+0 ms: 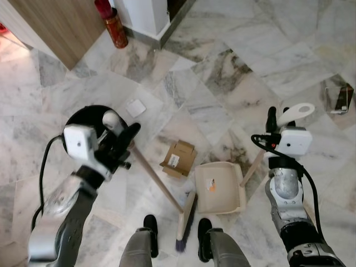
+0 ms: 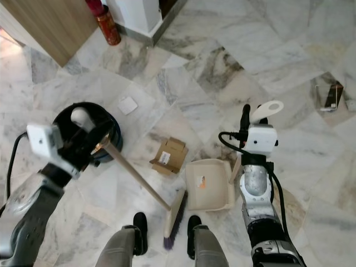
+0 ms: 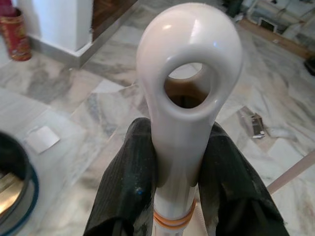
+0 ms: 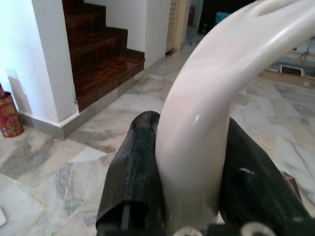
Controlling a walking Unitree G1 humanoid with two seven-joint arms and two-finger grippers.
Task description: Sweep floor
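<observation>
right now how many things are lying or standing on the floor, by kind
broom: 1
dustpan: 1
cardboard box: 1
paper scrap: 1
black bin: 1
red canister: 1
dark item in clear packaging: 1
total: at least 7

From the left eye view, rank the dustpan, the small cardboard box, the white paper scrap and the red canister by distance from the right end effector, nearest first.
1. Dustpan: on the floor just inboard of the right end effector, which grips its handle.
2. Cardboard box: left of the dustpan, mid-floor.
3. White paper scrap: farther left, beside the black bin.
4. Red canister: far corner, by the wall base.
</observation>
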